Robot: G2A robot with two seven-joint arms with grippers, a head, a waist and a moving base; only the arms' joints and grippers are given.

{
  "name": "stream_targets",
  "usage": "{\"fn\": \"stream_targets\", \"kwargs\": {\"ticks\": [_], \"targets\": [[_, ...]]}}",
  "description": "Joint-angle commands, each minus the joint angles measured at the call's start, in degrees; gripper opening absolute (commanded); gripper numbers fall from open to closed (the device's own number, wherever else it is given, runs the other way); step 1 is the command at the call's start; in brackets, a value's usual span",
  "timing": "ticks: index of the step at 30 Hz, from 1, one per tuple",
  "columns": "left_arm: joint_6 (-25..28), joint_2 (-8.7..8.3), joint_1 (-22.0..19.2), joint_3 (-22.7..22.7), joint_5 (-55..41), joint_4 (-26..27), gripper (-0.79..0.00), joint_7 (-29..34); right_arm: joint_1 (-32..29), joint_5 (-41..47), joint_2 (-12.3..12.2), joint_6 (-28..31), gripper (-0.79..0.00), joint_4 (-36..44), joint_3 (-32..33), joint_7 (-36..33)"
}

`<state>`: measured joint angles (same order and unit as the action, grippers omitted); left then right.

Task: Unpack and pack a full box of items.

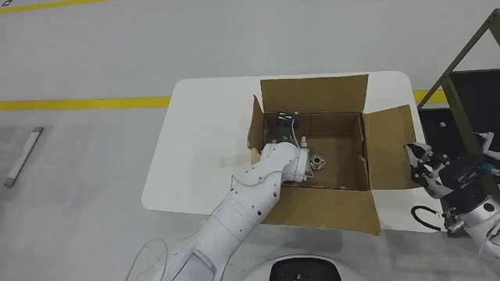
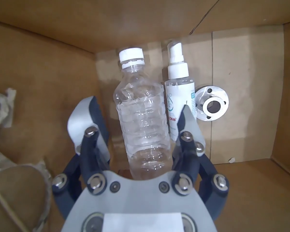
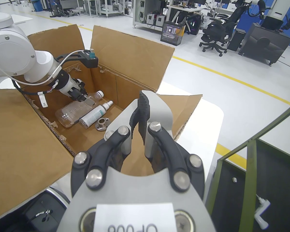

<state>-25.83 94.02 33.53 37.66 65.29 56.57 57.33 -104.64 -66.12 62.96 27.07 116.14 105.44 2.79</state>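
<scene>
An open cardboard box [image 1: 312, 94] stands on the white table [image 1: 203, 148]. On its floor lie a clear plastic bottle [image 2: 140, 112] with a white cap, a white spray bottle [image 2: 180, 83] beside it, and a metal flange [image 2: 211, 103] past the spray bottle. My left gripper [image 2: 139, 105] is down inside the box, open, one finger on each side of the clear bottle; one finger sits between the two bottles. The right wrist view has the same bottle [image 3: 70, 114] under that gripper [image 3: 83, 97]. My right gripper [image 3: 142, 112] hangs shut and empty outside the box's right flap [image 1: 388, 144].
Torn clear tape hangs on the cardboard beside the left gripper. A green-framed cart [image 1: 469, 86] with a black surface stands right of the table, close to my right arm. The table left of the box is bare.
</scene>
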Motion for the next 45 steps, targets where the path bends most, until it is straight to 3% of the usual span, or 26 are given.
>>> {"fn": "stream_targets", "kwargs": {"ticks": [1, 2, 4, 11, 14, 19, 23, 24, 27, 30, 33, 35, 45], "targets": [[-0.20, 0.21, 0.03, -0.41, 1.21, -1.11, -0.062, 0.11, -0.12, -0.18, 0.03, -0.09, -0.785, 0.04, -0.05, 0.01], [-0.67, 0.42, 0.14, -0.58, 1.68, -2.01, -0.099, 0.38, -0.23, -0.18, 0.05, -0.17, -0.785, 0.05, -0.11, 0.03], [-0.94, 0.72, 0.06, -0.63, 1.84, -2.74, -0.080, 0.55, -0.33, -0.14, 0.09, -0.25, -0.785, 0.10, -0.16, 0.15], [-1.42, 1.79, -0.70, -0.38, 2.83, -4.37, -0.185, 0.35, -0.87, -0.19, 0.22, -0.65, -0.785, 0.12, -0.14, 0.36], [-1.20, 2.16, -0.95, 0.01, 2.87, -4.27, -0.175, 0.26, -0.87, -0.19, 0.26, -0.66, -0.785, 0.17, -0.13, 0.29], [-1.11, 2.63, -1.16, -0.64, 6.11, -5.07, -0.397, 0.77, -0.53, -0.21, 0.29, -0.49, -0.785, 0.15, -0.18, 0.13], [-0.67, 3.02, -0.95, -0.72, 7.42, -5.73, -0.323, 1.03, -0.28, -0.15, 0.29, -0.25, -0.785, 0.02, 0.01, -0.16], [-0.48, 3.14, -0.85, -0.71, 7.53, -6.00, -0.268, 1.14, -0.24, -0.18, 0.29, -0.17, -0.785, 0.01, 0.07, -0.20], [-0.47, 3.52, -0.78, -0.67, 8.17, -6.73, -0.246, 1.37, -0.23, -0.27, 0.30, -0.11, -0.785, 0.00, 0.27, -0.21], [-0.33, 3.89, -0.88, -0.31, 8.22, -7.17, -0.132, 1.73, -0.29, -0.29, 0.31, 0.00, -0.785, -0.03, 0.54, -0.30], [-0.30, 4.27, -1.02, 0.48, 7.23, -7.56, -0.126, 2.82, -0.36, -0.17, 0.34, -0.04, -0.785, -0.01, 0.67, -0.42], [-0.44, 4.54, -1.21, 0.49, 7.93, -7.99, -0.058, 3.19, -0.37, -0.16, 0.36, -0.05, -0.785, 0.04, 0.68, -0.47], [-1.14, 5.58, -1.54, 0.69, 11.12, -9.97, -0.086, 2.97, -0.03, -0.38, 0.46, -0.07, -0.785, -0.51, 0.35, -0.35]]}}
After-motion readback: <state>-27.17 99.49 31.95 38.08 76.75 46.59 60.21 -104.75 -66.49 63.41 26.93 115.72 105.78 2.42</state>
